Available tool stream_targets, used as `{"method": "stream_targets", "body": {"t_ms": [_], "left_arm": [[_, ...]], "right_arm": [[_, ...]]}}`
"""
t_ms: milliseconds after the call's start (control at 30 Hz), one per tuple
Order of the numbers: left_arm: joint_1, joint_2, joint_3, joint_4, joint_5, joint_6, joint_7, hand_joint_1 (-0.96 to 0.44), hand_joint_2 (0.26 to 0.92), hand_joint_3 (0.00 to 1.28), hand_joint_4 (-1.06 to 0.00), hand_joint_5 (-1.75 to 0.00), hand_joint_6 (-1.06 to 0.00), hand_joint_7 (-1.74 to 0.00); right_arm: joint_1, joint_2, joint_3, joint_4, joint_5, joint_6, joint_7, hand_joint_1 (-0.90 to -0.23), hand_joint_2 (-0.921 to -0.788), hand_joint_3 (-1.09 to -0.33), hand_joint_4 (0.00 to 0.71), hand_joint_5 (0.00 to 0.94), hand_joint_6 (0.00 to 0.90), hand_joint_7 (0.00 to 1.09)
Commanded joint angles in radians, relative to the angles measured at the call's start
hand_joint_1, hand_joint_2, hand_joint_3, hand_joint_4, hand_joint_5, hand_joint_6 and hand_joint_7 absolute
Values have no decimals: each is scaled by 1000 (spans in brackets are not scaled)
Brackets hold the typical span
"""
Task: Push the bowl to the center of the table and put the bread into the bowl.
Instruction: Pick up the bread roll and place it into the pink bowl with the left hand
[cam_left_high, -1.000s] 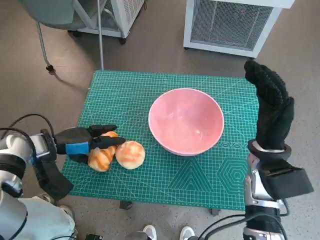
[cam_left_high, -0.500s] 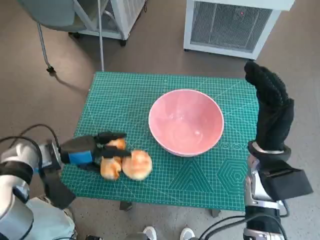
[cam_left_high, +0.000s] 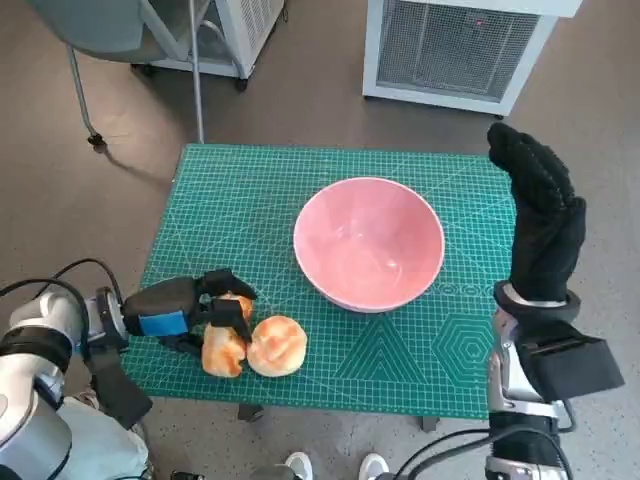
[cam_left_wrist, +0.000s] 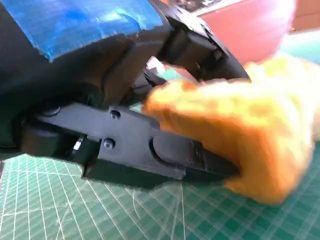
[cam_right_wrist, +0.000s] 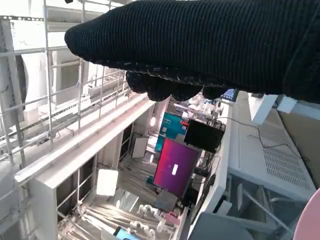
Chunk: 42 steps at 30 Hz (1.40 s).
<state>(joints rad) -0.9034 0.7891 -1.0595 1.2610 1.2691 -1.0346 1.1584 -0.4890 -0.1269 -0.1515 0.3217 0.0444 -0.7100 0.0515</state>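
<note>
Bread (cam_left_high: 224, 349) gripped by left hand (cam_left_high: 178, 310) fingers (cam_left_wrist: 165, 150), right hand (cam_left_high: 540, 215) raised, fingers straight, empty.

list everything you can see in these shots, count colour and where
bowl: 1, pink, near the middle of the mat
bread: 2 golden pieces, side by side at the mat's near left edge
cutting mat: 1, green, gridded, covering the table
white units: 2, on the floor beyond the table
chair: 1, grey, far left, partly seen
shoes: 2, white, a person's, below the table's near edge
left hand: 1, black with blue tape, gripping one bread piece
right hand: 1, black glove, raised at the table's right, holding nothing
</note>
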Motion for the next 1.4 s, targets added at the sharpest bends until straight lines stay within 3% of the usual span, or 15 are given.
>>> {"method": "stream_targets", "body": {"t_ms": [33, 367, 767, 1033, 1400], "left_arm": [[-28, 65, 50, -6, -38, -35, -20, -2, 921, 166, -559, -1191, -542, -1362], [-117, 142, 194, -38, -117, -39, -46, -1, 920, 47, -699, -1071, -667, -1201], [-207, 146, 320, -69, -181, -12, -96, -1, 921, 89, -636, -1134, -632, -1240], [-302, 79, 344, -102, -183, -21, -182, -2, 921, 130, -590, -1169, -588, -1298], [-430, -126, 302, -126, -138, 78, -311, -2, 921, 148, -579, -1162, -561, -1347]], "right_arm": [[24, 8, 3, 16, -4, 11, -10, -502, -921, -787, 310, 11, -1, 603], [22, 11, 8, 15, -3, 19, -10, -500, -921, -789, 309, 10, -1, 593], [28, 16, 18, 2, -8, 25, -7, -503, -921, -799, 308, 8, -1, 594], [33, 12, 21, -10, 2, 32, 2, -505, -921, -806, 308, 8, -1, 592], [41, 20, 29, -21, 3, 30, 1, -508, -921, -806, 308, 7, -1, 593]]}}
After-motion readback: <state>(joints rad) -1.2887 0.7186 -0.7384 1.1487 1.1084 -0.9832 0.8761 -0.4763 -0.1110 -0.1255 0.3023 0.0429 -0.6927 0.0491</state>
